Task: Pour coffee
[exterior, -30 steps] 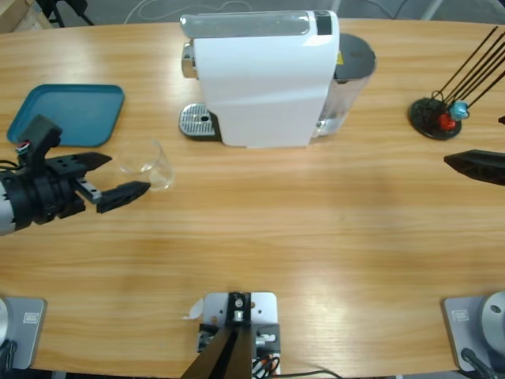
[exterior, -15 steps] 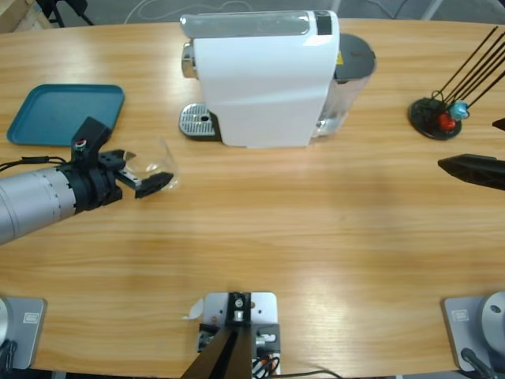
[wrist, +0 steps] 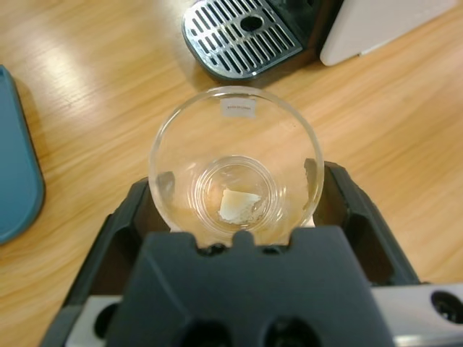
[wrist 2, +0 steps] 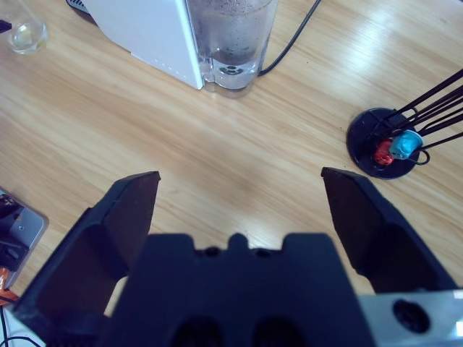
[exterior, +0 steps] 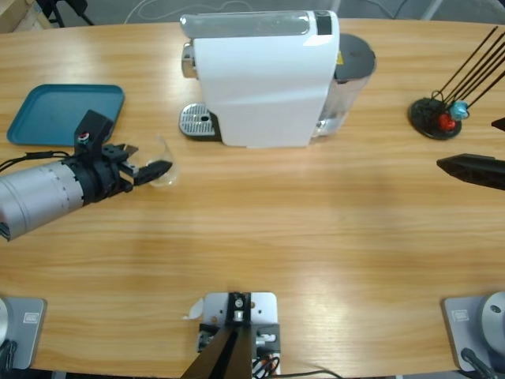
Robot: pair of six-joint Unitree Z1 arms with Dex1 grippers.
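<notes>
Looking down from the high view, the left gripper (exterior: 146,170) comes in from the left edge with its jaws either side of the glass (exterior: 162,162), which stands on the table (exterior: 316,237) just right of the blue tray (exterior: 63,114) and near-left of the drip grille (exterior: 197,122) of the white coffee machine (exterior: 260,79). At the right edge only the dark tip of the right gripper (exterior: 472,168) shows, well apart from everything, near a black stand (exterior: 434,118) of thin rods.

From the left wrist view, the glass (wrist: 235,170) sits between the two jaws, each black finger (wrist: 340,195) close against its wall; it looks gripped or on the point of it, though firm contact cannot be made out. At the bottom lies a small, pale solid piece. The grille (wrist: 242,36) is just beyond the glass, the tray (wrist: 18,166) off to the left.

From the right wrist view, the right gripper (wrist 2: 239,191) hangs wide apart and empty over bare wood, with the machine's water tank (wrist 2: 231,40) and the stand (wrist 2: 383,148) ahead, and the glass (wrist 2: 27,32) small in the far-left corner.

The glass is probably light, stiff, smooth and breakable. A grip across the low or middle wall, as the jaws now stand, seems right: squeeze gently, for clear glass slips easily, and keep it upright so the small piece stays in.
</notes>
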